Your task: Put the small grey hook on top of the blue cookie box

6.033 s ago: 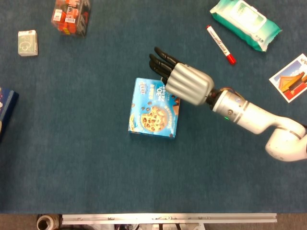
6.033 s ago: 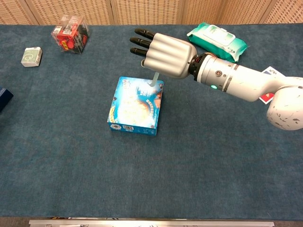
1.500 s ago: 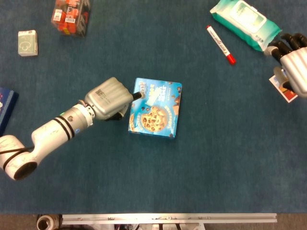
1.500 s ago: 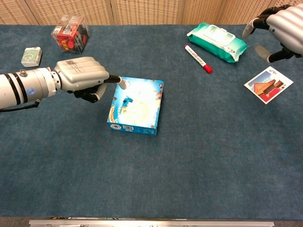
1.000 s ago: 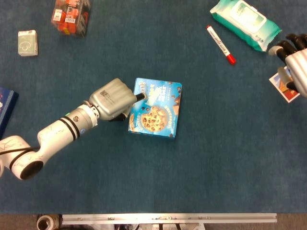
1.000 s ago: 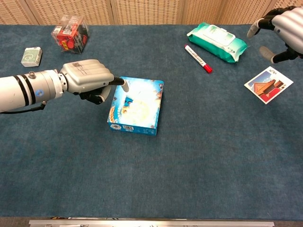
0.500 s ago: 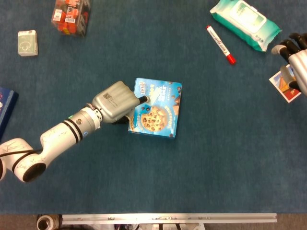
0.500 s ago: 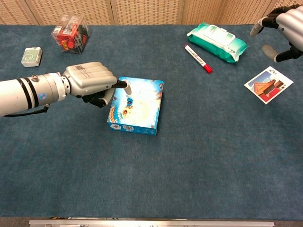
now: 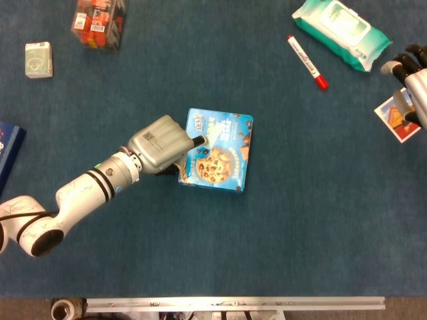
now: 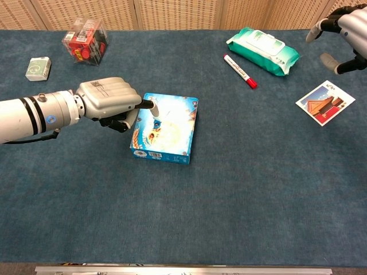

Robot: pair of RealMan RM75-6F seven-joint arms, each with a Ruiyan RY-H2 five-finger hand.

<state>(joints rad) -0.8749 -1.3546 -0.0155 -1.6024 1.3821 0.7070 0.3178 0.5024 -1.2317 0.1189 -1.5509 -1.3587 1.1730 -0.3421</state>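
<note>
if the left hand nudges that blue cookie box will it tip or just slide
Probably slide: the blue cardboard cookie box lies flat on its broad face, low and wide, so tipping seems unlikely. The dark blue carpeted table may drag on it a little. It looks rigid and likely light, so a finger push should shift it.

Two robot hands are in view: the left hand [image 9: 160, 147] and the right hand [image 10: 347, 28]. On the blue cloth table [image 9: 300, 220] there is one blue cookie box [image 9: 217, 150], with one small grey hook [image 10: 155, 113] on its top. There is one red marker [image 9: 307, 62], one green pack of wet wipes [image 9: 340, 32] and one picture card [image 10: 324, 103]. One clear box of red items [image 9: 99, 22], one small white box [image 9: 39, 59] and one dark blue object [image 9: 9, 150] at the edge complete the count.
</note>
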